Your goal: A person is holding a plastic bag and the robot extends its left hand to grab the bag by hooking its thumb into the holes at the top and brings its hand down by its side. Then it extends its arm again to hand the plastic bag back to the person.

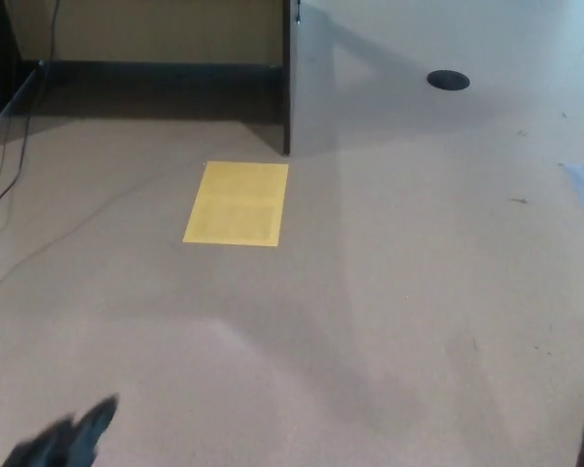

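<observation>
Down low, only the left hand's (63, 443) blurred tip shows, so I cannot tell its fingers' state; only a sliver of the bag visible.

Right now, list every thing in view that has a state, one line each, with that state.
Robot's black left hand: low at the bottom left edge, blurred, holding nothing visible; open or shut unclear.
Flat yellow rectangular sheet: lying flat on the tan floor.
Round black floor port: set flush in the floor.
Thin dark cable: trailing loose at the left.
Right hand: not in view.
</observation>
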### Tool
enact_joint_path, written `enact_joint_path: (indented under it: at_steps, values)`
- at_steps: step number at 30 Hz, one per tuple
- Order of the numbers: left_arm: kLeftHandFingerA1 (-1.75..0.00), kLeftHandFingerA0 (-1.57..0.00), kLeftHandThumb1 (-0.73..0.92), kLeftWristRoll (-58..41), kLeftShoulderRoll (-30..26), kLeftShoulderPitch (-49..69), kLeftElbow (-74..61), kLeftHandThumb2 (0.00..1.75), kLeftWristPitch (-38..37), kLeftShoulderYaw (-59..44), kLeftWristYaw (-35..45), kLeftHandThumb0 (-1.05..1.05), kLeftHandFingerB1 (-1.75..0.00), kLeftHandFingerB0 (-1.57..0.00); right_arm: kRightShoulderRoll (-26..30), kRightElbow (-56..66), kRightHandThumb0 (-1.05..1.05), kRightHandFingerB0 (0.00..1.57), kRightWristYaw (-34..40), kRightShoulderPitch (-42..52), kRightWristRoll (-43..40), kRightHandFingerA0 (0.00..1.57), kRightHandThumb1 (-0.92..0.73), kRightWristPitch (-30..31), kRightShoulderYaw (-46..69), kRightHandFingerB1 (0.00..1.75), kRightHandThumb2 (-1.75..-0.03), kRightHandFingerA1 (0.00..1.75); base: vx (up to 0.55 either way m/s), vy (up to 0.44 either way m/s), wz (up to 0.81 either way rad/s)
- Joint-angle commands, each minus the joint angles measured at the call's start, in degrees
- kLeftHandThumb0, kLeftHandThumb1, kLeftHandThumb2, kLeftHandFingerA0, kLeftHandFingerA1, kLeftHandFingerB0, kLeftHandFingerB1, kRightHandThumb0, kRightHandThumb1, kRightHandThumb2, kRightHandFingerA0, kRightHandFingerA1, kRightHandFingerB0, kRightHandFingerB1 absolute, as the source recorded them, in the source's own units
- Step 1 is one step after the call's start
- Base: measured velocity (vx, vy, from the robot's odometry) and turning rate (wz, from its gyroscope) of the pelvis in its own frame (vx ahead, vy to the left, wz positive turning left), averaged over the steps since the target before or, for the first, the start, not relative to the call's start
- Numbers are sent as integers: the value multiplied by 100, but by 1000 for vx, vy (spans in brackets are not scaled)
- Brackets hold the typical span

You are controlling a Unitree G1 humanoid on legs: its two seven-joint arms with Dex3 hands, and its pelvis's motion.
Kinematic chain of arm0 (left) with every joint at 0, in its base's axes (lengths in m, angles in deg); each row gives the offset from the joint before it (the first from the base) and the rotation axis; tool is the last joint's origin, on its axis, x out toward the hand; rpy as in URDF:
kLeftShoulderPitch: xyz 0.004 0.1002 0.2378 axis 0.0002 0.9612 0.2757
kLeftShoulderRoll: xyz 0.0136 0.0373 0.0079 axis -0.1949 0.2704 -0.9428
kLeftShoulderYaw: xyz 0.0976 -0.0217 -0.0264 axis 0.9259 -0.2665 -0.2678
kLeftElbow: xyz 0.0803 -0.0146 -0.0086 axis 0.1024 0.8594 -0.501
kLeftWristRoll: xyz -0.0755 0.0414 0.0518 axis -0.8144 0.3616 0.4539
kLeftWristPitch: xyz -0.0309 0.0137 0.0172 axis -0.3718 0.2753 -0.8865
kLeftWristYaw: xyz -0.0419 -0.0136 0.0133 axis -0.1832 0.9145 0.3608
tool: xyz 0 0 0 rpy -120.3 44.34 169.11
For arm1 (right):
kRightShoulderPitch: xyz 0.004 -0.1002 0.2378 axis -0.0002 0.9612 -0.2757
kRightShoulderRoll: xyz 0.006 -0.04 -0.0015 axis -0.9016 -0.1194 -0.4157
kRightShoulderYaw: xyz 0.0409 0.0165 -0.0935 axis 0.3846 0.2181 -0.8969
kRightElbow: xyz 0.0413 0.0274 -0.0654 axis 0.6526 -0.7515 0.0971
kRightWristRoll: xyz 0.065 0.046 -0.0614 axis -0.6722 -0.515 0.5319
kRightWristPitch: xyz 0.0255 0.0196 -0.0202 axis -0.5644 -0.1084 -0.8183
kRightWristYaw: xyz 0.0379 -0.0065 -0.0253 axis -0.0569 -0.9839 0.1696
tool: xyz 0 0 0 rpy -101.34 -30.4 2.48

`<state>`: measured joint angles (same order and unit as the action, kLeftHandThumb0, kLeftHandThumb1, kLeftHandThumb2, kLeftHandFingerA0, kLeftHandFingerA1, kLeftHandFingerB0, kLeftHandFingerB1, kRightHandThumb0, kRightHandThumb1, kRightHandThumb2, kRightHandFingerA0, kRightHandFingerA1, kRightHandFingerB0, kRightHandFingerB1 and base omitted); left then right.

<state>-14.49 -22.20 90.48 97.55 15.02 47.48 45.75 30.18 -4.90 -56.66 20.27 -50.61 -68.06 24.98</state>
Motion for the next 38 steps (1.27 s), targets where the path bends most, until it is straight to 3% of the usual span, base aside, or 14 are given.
enact_joint_path:
  at_steps: [1, 3, 4, 5, 6, 7, 9, 10, 11, 16, 29, 38]
  values:
    - [-32, -7, 39, -415, -82, 61, 1860, 74, -947, -211, -884, -63, -20, -7, 88, -153, -27, 61, -1, -172, 41, 79, -68, 68, -30, 44, -60, 73, 0, 0, 0]
    - [-36, -7, 39, -430, -124, -21, 2262, 74, -997, -229, -917, -62, -22, -7, 86, -175, -28, 59, -22, -160, 16, 80, -67, 11, -27, 44, -60, 73, 0, 0, 0]
    - [-32, -10, 46, -428, -156, 28, 2394, 54, -977, -236, -919, -60, -23, -8, 72, -200, -29, 59, -36, -95, 0, 81, -67, -16, -26, 44, -60, 77, 0, 0, 0]
    - [-40, -1, 38, -446, -203, 2, 2648, 74, -1047, -240, -913, -56, -28, -13, 65, -212, -29, 59, -29, -60, -1, 81, -67, -34, -33, 44, -60, 71, 0, 0, 0]
    - [-40, -1, 38, -475, -250, -60, 2929, 74, -1156, -243, -896, -56, -28, -13, 61, -212, -29, 59, -12, -48, 8, 81, -67, -42, -44, 44, -60, 71, 0, 0, 0]
    - [-46, -9, 34, -600, -260, -121, 3064, 75, -1188, -288, -703, -51, -31, 0, 51, -212, -28, 60, 4, -52, 10, 80, -69, -14, -48, 44, -60, 66, 0, 0, 0]
    - [-42, -18, 40, -830, -265, -179, 3166, 71, -1142, -370, -316, -62, -27, -8, 30, -210, -29, 60, 33, -44, 18, 80, -69, 35, -59, 44, -60, 65, 0, 0, 0]
    - [-34, -26, 46, -940, -275, -215, 3279, 56, -1251, -395, -145, -59, -25, -12, 19, -199, -29, 60, 84, -12, 51, 80, -69, 73, -86, 43, -60, 66, 0, 0, 0]
    - [-41, -18, 42, -981, -305, -284, 3374, 74, -1100, -375, 127, -66, -32, -7, 0, -199, -28, 58, 73, 10, 40, 80, -67, 107, -87, 43, -60, 73, 0, 0, 0]
    - [-42, -19, 44, -1014, -388, -638, 3685, 76, -803, -219, 616, -71, -36, -14, 6, -306, -29, 61, 108, -57, 35, 79, -68, 86, -81, 43, -60, 68, 0, 0, 0]
    - [-42, -20, 45, -1112, -468, -647, 3474, 75, -313, -15, 917, -70, -36, -12, -7, -262, -28, 63, 144, 93, -21, 80, -68, 6, -32, 44, -60, 73, 0, 0, 0]
    - [-43, -21, 44, -1133, -446, -370, 3521, 76, -525, 80, 815, -71, -36, -12, 15, -166, -25, 54, 251, 436, -36, 77, -69, -65, 28, 42, -60, 62, 0, 0, 0]
